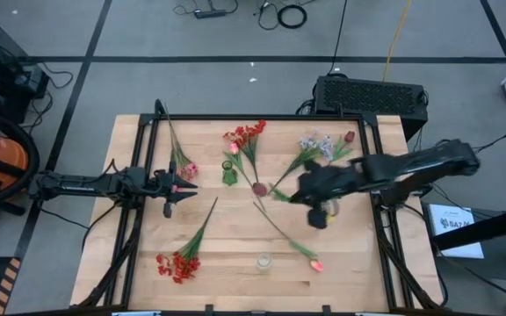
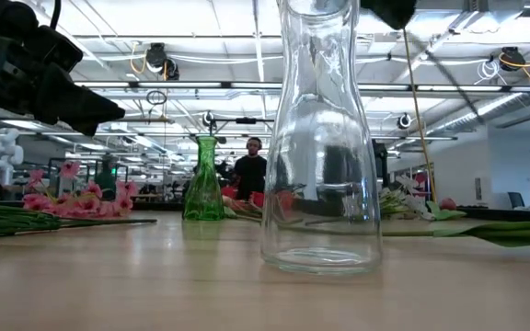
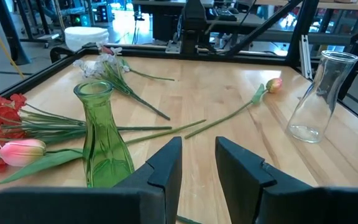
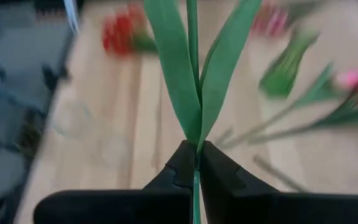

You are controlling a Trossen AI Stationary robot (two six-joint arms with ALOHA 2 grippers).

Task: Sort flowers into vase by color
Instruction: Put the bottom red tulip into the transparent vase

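My right gripper (image 4: 196, 149) is shut on a green-stemmed flower whose dark maroon head (image 1: 259, 188) shows left of the gripper (image 1: 292, 195) in the high view. My left gripper (image 3: 197, 163) is open and hovers beside the green vase (image 3: 101, 137), touching nothing. On the table lie two red clusters (image 1: 246, 136) (image 1: 178, 263), pink blossoms (image 1: 185, 168), pale lavender sprigs (image 1: 316, 145), another maroon tulip (image 1: 349, 137), and a long-stemmed pink bud (image 1: 314, 264). A clear vase (image 1: 263, 261) stands near the near edge. My right gripper pinches the flower's thin stem (image 4: 196, 171) between its two fingers, just below where two long green leaves (image 4: 185, 74) fork. The stem runs along the fingers and out past their tips. The head lies outside the wrist view, and I cannot tell whether it touches the table.
A pink tulip (image 3: 20, 151) lies by the green vase (image 1: 228, 173) with a red cluster (image 3: 5, 115). A black frame (image 1: 262, 117) edges the table's far side. Bare wood (image 1: 235, 233) lies between the vases. A person (image 2: 249, 170) stands far behind the table.
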